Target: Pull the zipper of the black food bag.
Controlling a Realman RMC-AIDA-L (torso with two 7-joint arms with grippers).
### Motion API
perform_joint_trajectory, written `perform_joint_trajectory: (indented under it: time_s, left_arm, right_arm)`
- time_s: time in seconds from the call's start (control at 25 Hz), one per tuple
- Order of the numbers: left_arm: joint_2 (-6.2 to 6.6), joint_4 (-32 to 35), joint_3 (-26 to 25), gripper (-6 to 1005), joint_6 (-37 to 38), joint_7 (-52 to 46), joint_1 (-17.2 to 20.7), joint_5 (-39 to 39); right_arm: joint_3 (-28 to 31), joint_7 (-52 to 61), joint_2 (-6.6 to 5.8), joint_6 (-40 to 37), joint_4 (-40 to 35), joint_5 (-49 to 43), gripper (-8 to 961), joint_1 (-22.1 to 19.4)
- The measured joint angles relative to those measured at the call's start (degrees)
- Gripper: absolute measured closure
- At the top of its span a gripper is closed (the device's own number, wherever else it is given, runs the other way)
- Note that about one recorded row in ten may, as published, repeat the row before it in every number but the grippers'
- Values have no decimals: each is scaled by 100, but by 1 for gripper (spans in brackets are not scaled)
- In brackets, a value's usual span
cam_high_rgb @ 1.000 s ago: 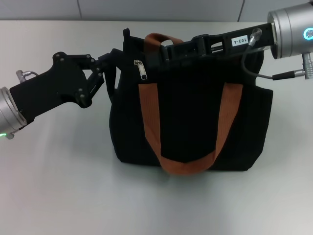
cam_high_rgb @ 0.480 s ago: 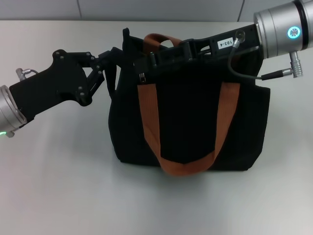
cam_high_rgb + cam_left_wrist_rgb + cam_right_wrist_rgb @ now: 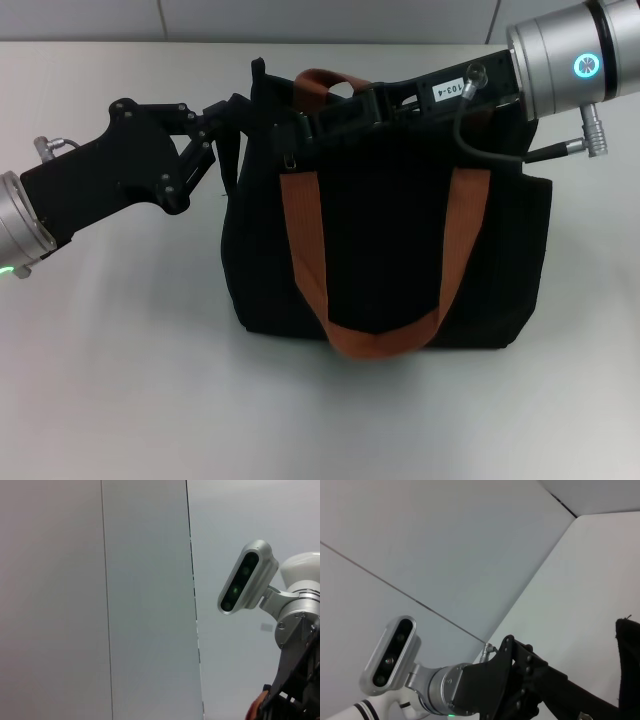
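Head view: black food bag (image 3: 390, 240) upright on the pale desk (image 3: 120, 380), orange-brown strap handles (image 3: 300, 240) hanging down its front. Left gripper (image 3: 240, 112) at the bag's upper left corner, jaws closed on the fabric edge there, apparently bracing the bag. Right gripper (image 3: 296, 130) reaching across the bag's top from the right, tips at the zip line near the left end. Zipper (image 3: 291, 158) only just visible as a small silver tab under those tips; jaws still open, not yet pinched on it. Good practice for the pull, as a judgement: keep the left hold firm so the fabric stays taut, draw the tab straight along the zip line toward the right end, avoid lifting, which would tilt the slider and bunch the cloth. White label on the right arm reading "103-4".

Left wrist view: wall panels, the right arm's wrist camera (image 3: 247, 582), nothing of the bag clearly.

Right wrist view: left arm (image 3: 520, 685) over the desk, a dark bag corner at the edge; no writing readable.
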Motion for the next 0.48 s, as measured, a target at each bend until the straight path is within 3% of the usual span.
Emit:
perform_joint_trajectory:
  time_s: [0.12,0.48]
  left_arm:
    - [0,0,4,974,0,-1,0,0]
    - [0,0,6,974,0,-1,2,0]
  right_arm:
    - [-71,6,0,48,0,0,357,1]
    - [-130,41,-2,88,-352,1,528,-160]
